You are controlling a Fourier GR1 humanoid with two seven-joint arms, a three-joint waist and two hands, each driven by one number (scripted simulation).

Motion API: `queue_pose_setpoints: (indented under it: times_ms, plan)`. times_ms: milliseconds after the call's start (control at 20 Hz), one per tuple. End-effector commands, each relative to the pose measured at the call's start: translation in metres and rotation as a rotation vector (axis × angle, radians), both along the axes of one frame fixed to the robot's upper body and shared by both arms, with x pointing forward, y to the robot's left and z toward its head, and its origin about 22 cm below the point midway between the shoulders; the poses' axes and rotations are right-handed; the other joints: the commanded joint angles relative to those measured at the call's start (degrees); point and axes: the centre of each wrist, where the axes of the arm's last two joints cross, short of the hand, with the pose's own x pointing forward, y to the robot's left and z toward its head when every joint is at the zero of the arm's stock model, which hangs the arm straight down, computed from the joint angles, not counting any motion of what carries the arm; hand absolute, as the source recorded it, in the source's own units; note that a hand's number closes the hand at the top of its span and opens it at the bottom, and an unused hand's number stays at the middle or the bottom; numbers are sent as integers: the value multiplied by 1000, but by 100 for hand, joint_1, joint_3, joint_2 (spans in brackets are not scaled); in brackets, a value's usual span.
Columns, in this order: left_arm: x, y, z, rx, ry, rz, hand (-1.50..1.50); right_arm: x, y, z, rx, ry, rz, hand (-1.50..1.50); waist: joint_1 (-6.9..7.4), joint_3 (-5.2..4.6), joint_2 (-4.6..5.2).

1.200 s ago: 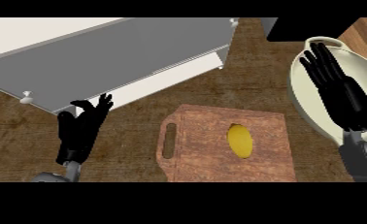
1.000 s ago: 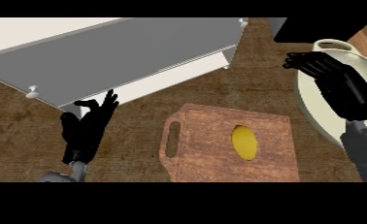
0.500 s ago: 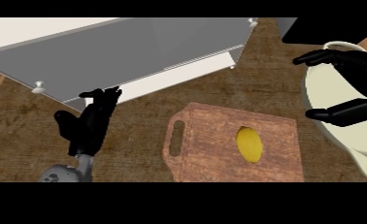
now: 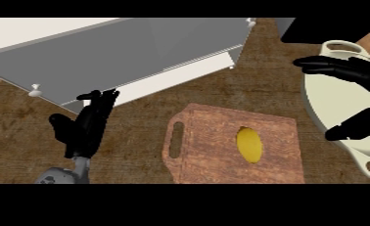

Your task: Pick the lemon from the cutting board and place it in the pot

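My right hand hangs spread wide over the pot, holding nothing; swinging toward the lemon, I could clip the pot's rim.

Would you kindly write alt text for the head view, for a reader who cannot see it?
A yellow lemon lies on a brown cutting board on a wooden counter, untouched by either hand. The right hand, fingers spread, is over a cream pot at the right edge. The left hand rests open at lower left, below a grey and white unit.
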Motion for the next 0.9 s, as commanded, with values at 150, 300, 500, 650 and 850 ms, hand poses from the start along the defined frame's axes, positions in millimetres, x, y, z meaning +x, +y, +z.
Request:
queue_pose_setpoints:
  times_ms: [150,300,500,650,850]
  plan:
    - [39,19,61,0,-295,95,0,-7,19,-8,-291,-26,158,-150,-77,68,-94]
    - [40,19,65,-6,-296,75,0,-6,29,-13,-322,-32,166,-150,-96,67,-97]
    - [37,27,61,-2,-293,97,0,-10,43,-29,-401,-13,158,-150,-103,65,-109]
    - [35,36,65,19,-297,97,0,-16,46,-38,-457,2,147,-150,-149,64,-131]
    - [38,30,58,14,-305,110,0,-18,56,-59,-495,43,148,-150,-165,66,-102]
